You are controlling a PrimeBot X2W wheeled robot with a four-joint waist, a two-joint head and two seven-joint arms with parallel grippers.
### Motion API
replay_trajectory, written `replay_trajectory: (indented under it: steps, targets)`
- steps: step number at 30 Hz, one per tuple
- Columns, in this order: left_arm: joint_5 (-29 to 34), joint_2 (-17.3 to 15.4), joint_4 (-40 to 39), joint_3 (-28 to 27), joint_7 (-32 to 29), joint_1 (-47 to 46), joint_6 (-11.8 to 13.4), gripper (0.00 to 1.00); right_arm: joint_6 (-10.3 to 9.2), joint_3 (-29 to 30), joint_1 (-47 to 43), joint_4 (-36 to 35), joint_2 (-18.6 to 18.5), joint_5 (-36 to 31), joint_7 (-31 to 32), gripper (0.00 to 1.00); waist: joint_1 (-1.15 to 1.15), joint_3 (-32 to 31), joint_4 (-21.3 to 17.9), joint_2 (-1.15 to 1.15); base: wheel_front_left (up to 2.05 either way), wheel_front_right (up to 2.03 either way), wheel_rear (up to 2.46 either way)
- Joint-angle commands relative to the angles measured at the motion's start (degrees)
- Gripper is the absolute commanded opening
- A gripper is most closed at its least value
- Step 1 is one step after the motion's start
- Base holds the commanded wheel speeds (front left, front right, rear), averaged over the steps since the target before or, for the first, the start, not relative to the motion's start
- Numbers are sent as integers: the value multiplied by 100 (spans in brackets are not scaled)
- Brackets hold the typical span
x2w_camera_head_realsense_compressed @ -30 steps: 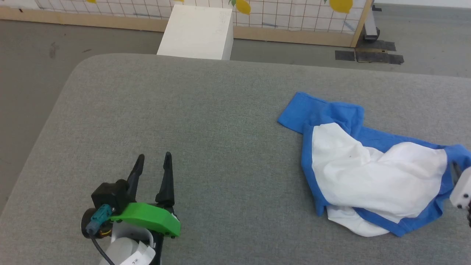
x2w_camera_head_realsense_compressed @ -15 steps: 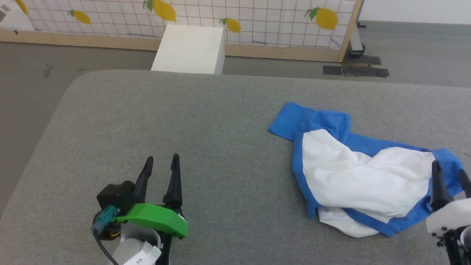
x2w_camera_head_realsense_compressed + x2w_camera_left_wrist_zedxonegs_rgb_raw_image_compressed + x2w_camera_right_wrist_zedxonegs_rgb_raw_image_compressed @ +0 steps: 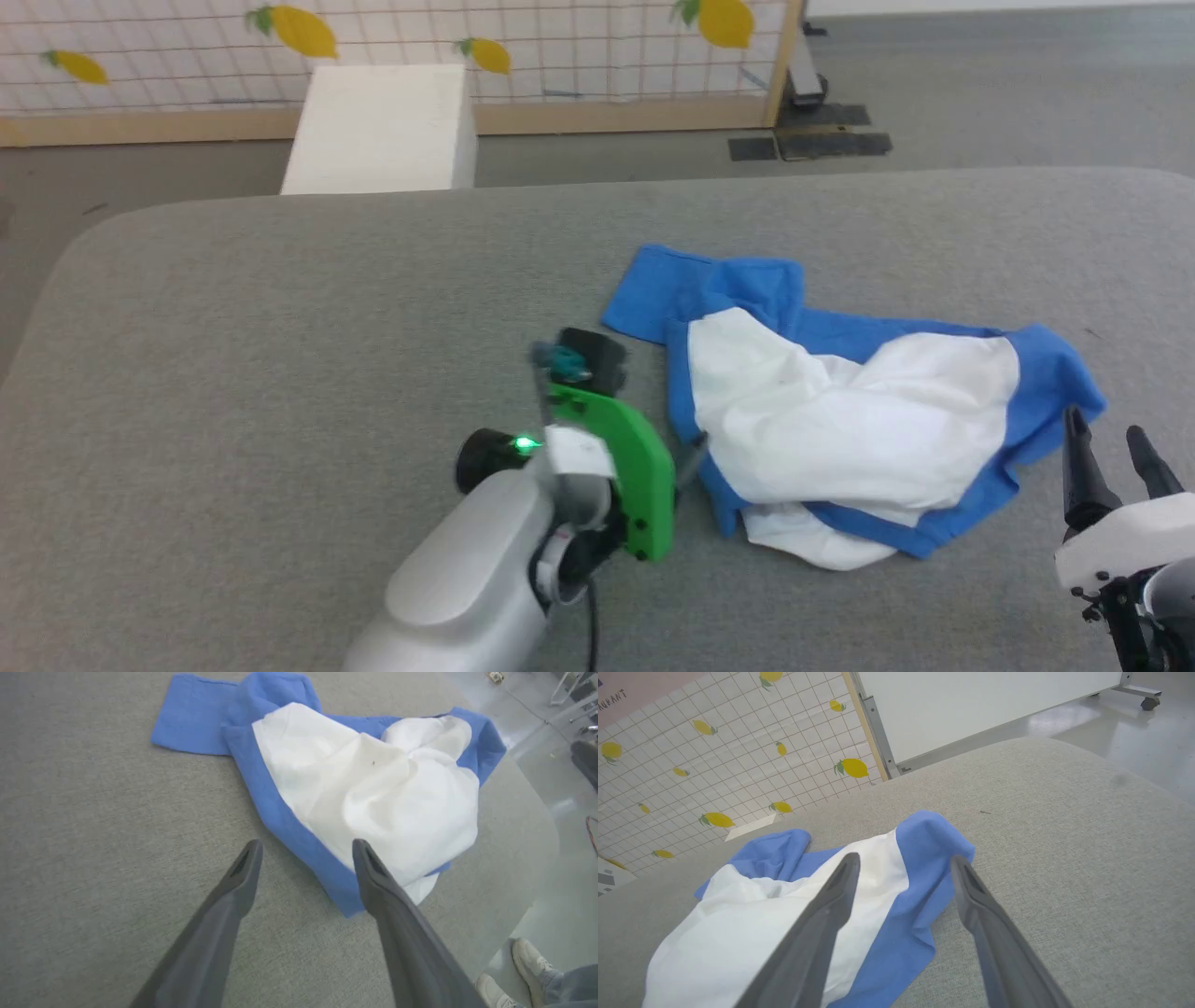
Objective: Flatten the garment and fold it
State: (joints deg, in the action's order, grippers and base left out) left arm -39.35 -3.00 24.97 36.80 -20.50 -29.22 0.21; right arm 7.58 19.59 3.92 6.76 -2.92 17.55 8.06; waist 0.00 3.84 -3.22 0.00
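Observation:
The garment [image 3: 840, 420] lies crumpled on the grey padded table [image 3: 280, 327], with its white body in the middle, a blue band around it and a blue sleeve spread at the far left. My left gripper [image 3: 691, 459] has reached in from the left to its near-left blue edge. In the left wrist view the garment [image 3: 373, 788] lies just beyond the left gripper [image 3: 306, 844], which is open and holds nothing. My right gripper [image 3: 1104, 429] stands open just off the right blue corner. In the right wrist view the right gripper [image 3: 904, 857] is open over the garment [image 3: 738, 924].
A white box [image 3: 378, 131] stands on the floor behind the table, in front of a lemon-patterned screen [image 3: 467, 37]. The table's rounded edge runs close to the garment's right side. A person's shoes [image 3: 528, 961] show on the floor beside that edge.
The head camera has turned, shifting the whole picture left. My left arm has swung from the lower left across to the garment's left edge. The right gripper has risen into view beside the right corner.

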Motion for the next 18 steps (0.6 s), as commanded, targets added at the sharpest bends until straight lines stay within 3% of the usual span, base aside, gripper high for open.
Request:
replay_trajectory:
  steps: [1, 6, 12, 13, 14, 18]
  targets:
    - [-133, 10, 62, 291, -338, -238, 46, 100, -9, -6, 102, 18, 3, -23, -9, 100, 0, 256, -379, 0, 0, 0, 0]
    - [-261, 11, 187, 997, -875, -611, 212, 100, -9, 63, 149, 137, 3, 23, -95, 100, 0, 470, -685, 0, 0, 0, 0]
    - [-211, 12, 571, 1339, -1125, -797, 393, 100, -9, 92, 174, 255, 3, 70, -215, 100, 0, 633, -851, 0, 0, 0, 0]
    - [-246, 12, 587, 1343, -1090, -812, 410, 30, -9, 93, 182, 271, 3, 75, -233, 100, 0, 646, -856, 0, 0, 0, 0]
    - [-253, 12, 601, 1363, -1063, -831, 418, 0, -9, 95, 188, 282, 3, 77, -246, 100, 0, 655, -856, 0, 0, 0, 0]
    - [-349, 12, 612, 1411, -873, -900, 395, 0, -9, 84, 229, 347, 4, 85, -300, 100, 0, 666, -765, 0, 0, 0, 0]
